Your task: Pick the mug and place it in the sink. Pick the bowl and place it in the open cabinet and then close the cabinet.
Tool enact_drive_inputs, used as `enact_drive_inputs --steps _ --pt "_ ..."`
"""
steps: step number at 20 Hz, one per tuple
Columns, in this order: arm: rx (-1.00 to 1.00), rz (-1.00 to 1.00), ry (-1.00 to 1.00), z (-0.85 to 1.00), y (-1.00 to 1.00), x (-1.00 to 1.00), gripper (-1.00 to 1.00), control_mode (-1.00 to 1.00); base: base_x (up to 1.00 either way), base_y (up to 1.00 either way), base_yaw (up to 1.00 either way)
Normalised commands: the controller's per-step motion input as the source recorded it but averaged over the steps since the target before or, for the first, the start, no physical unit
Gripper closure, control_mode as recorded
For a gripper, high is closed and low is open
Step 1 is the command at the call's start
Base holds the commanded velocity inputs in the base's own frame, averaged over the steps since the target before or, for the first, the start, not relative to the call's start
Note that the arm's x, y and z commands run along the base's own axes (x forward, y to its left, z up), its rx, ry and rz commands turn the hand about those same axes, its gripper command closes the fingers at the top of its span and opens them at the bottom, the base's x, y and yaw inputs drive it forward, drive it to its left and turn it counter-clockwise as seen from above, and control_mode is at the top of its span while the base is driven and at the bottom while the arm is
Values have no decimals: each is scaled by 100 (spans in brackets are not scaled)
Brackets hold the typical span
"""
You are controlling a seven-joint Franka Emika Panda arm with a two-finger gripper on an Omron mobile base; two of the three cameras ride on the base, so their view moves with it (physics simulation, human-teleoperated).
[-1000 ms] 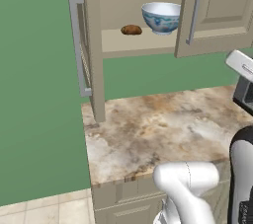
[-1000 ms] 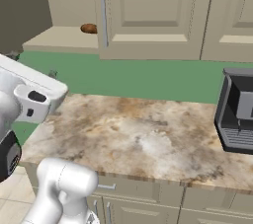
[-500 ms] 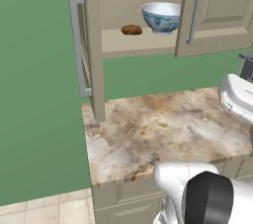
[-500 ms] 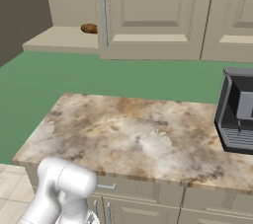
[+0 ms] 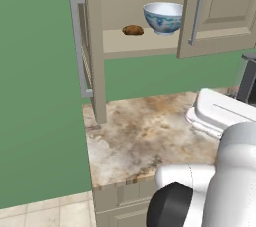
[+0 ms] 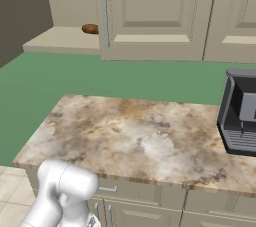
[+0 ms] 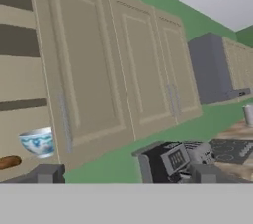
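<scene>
We see the wide white blue-patterned ceramic bowl (image 5: 163,17) on the shelf of the tall beige cabinet (image 5: 93,46), door ajar awaiting closure; end effector (image 7: 126,173) spread, empty.

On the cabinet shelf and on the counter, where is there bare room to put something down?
On the shelf, bare room lies left of the brown lump, toward the open door. The bowl sits just right of the lump, so that part is crowded. The counter is bare from its left edge to the dark appliance at its right.
</scene>
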Motion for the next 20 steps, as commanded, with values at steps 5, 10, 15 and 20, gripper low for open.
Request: enact_drive_inputs --steps 5,10,15,20 --pt "-18 -7 0 -5 35 -1 -100 -100 0 0 0" --pt "-19 -14 0 0 54 -1 -100 -100 0 0 0" --pt "-13 -11 0 -7 55 0 -100 -100 0 0 0" --pt "-20 -8 1 -29 42 5 -100 -100 0 0 0"
